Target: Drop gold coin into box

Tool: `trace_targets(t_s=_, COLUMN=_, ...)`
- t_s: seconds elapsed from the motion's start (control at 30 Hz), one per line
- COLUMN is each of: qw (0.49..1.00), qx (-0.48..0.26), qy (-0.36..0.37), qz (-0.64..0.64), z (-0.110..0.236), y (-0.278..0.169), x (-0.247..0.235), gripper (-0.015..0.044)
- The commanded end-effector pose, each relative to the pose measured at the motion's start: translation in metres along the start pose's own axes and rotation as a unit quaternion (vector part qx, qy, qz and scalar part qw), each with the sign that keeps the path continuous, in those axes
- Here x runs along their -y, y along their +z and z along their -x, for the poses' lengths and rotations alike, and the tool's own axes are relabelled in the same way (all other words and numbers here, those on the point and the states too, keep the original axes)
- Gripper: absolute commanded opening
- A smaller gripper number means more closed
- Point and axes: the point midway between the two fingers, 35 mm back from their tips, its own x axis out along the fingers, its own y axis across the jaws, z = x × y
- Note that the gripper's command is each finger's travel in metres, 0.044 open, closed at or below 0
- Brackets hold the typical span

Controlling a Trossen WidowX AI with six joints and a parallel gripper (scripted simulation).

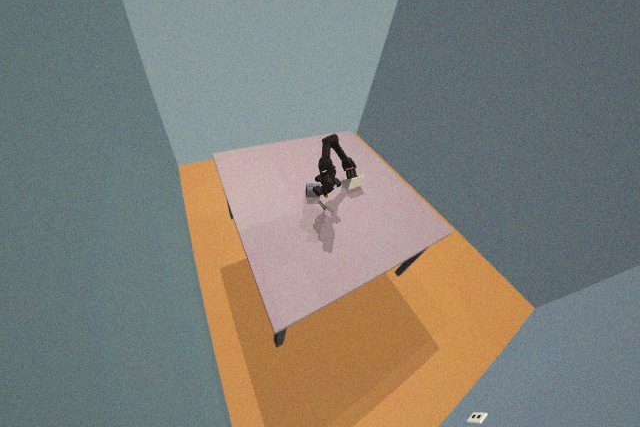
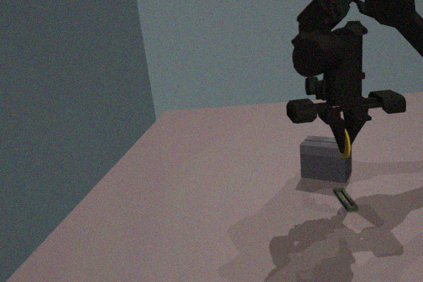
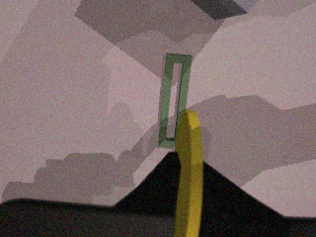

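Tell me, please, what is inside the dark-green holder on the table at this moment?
Nothing: the dark-green holder shows only bare table through its opening. The gold coin is pinched in the gripper above it, its upper part hidden between the fingers.

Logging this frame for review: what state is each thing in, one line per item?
claw: shut on the gold coin, raised above the table.
gold coin: held on edge between the fingers, lifted out of its holder.
green holder: empty, lying flat on the table.
grey box: closed, slot in lid visible, coin not yet inside.
table: carries box and holder.
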Motion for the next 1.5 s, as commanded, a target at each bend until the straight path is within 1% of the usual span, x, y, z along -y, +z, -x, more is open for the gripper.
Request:
trace_targets(t_s=0.0, qw=1.0, qx=-0.001, qy=-0.002, qz=-0.002, z=0.007, y=0.0, x=0.002, gripper=0.0)
trace_targets(t_s=0.13, qw=1.0, qx=-0.001, qy=-0.002, qz=0.022, z=0.008, y=0.001, x=0.002, gripper=0.0)
trace_targets(t_s=0.33, qw=0.992, qx=-0.001, qy=-0.002, qz=0.124, z=0.008, y=0.002, x=0.003, gripper=0.0)
trace_targets(t_s=0.53, qw=0.974, qx=-0.001, qy=-0.002, qz=0.225, z=0.008, y=0.002, x=0.004, gripper=0.0)
trace_targets(t_s=0.8, qw=0.935, qx=-0.002, qy=-0.002, qz=0.355, z=0.008, y=0.004, x=0.006, gripper=0.0)
trace_targets(t_s=1.07, qw=0.88, qx=-0.002, qy=-0.002, qz=0.475, z=0.008, y=0.005, x=0.007, gripper=0.0)
trace_targets(t_s=1.27, qw=0.875, qx=-0.002, qy=-0.002, qz=0.485, z=0.008, y=0.005, x=0.007, gripper=0.0)
trace_targets(t_s=1.47, qw=0.874, qx=-0.002, qy=-0.001, qz=0.485, z=0.009, y=0.019, x=0.005, gripper=0.0)
